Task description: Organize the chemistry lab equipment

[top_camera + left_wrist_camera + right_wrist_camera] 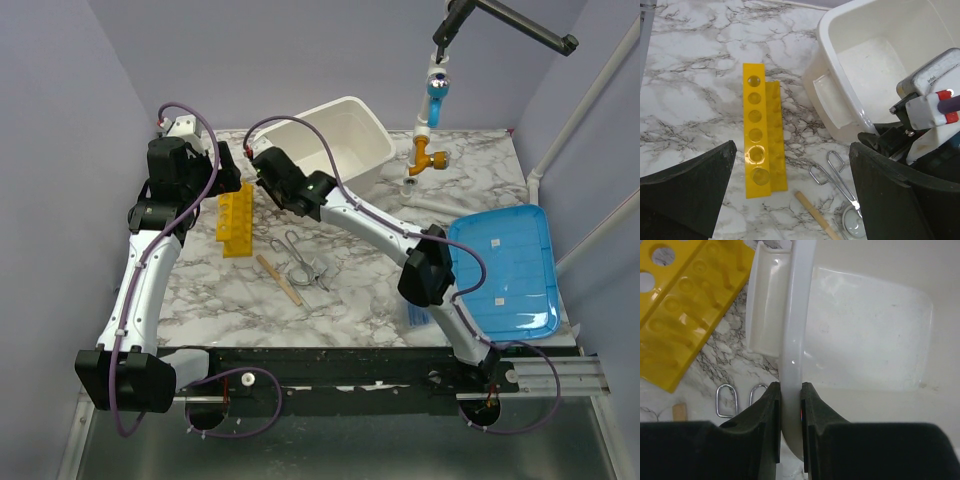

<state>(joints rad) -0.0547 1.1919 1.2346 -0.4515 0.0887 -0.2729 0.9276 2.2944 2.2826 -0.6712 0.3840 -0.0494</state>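
My right gripper (790, 390) is shut on the near rim of the white tub (796, 310), one finger outside the wall and one inside; in the top view that gripper (268, 172) sits at the tub's (345, 135) left corner. The yellow tube rack (236, 220) stands upright on the marble left of the tub. Silver tongs (302, 256) and a tan wooden stick (278, 279) lie in front of it. My left gripper (792, 155) hangs open above the rack (760, 137), tongs (837, 177), stick (815, 215) and a small clear glass dish (855, 229), holding nothing.
A blue tray (505, 270) lies at the right edge of the table. A stand holding a blue and yellow fitting (432, 110) rises at the back right. The tub's inside looks bare. Purple walls close in the left and back.
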